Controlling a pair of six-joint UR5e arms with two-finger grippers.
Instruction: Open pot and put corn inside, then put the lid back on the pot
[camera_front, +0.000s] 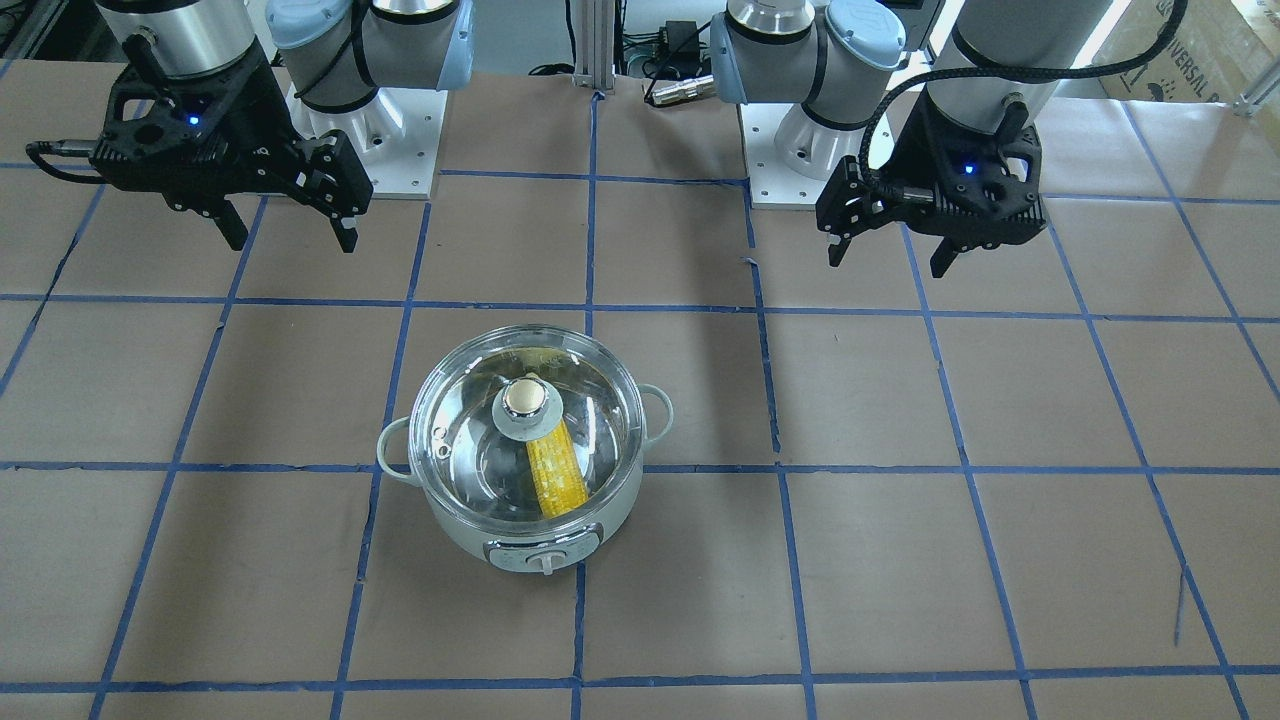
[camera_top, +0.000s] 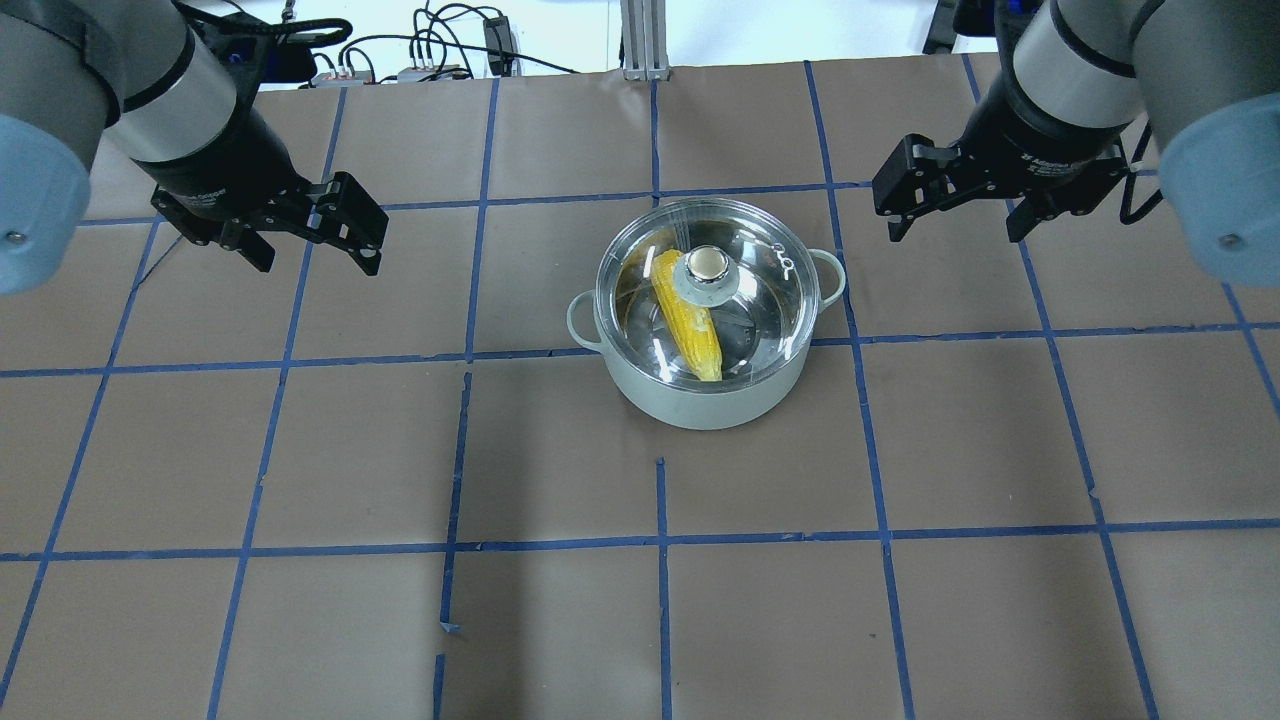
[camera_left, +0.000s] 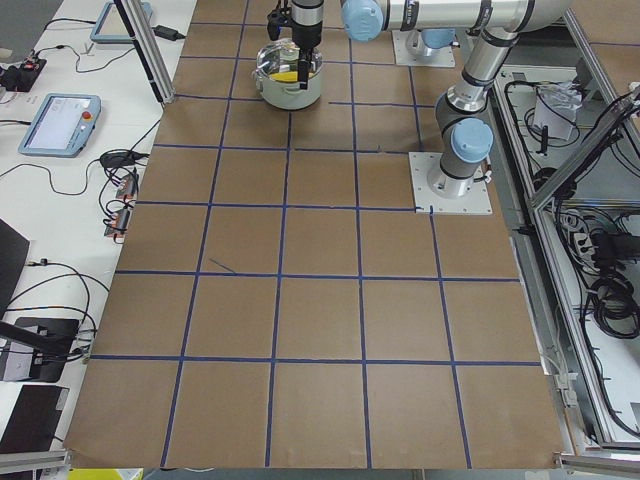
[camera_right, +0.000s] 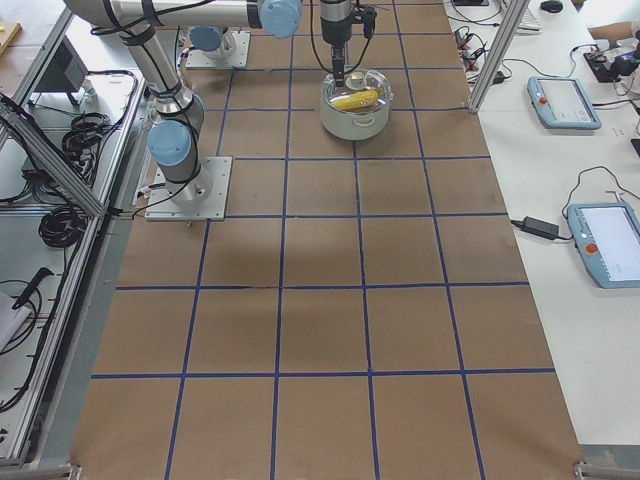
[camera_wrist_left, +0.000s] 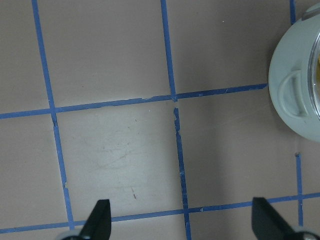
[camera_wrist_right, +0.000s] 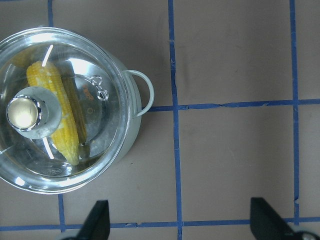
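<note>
The mint-green pot (camera_top: 700, 405) stands at the table's middle with the glass lid (camera_top: 770, 290) seated on it. The yellow corn (camera_top: 690, 325) lies inside, seen through the glass. The front view shows the pot (camera_front: 530, 540), lid (camera_front: 470, 440) and corn (camera_front: 558, 475) too. My left gripper (camera_top: 318, 262) hangs open and empty above the table, well to the pot's left. My right gripper (camera_top: 955, 232) hangs open and empty to the pot's right. The right wrist view shows the lid (camera_wrist_right: 100, 115) and corn (camera_wrist_right: 57, 120); the left wrist view shows only the pot's side handle (camera_wrist_left: 292, 95).
Brown paper with a blue tape grid (camera_top: 660, 540) covers the table. The arm base plates (camera_front: 400, 160) (camera_front: 790, 170) sit at the robot's edge, with cables (camera_top: 440, 50) beyond the far edge. Tablets (camera_right: 560, 100) lie on the side bench.
</note>
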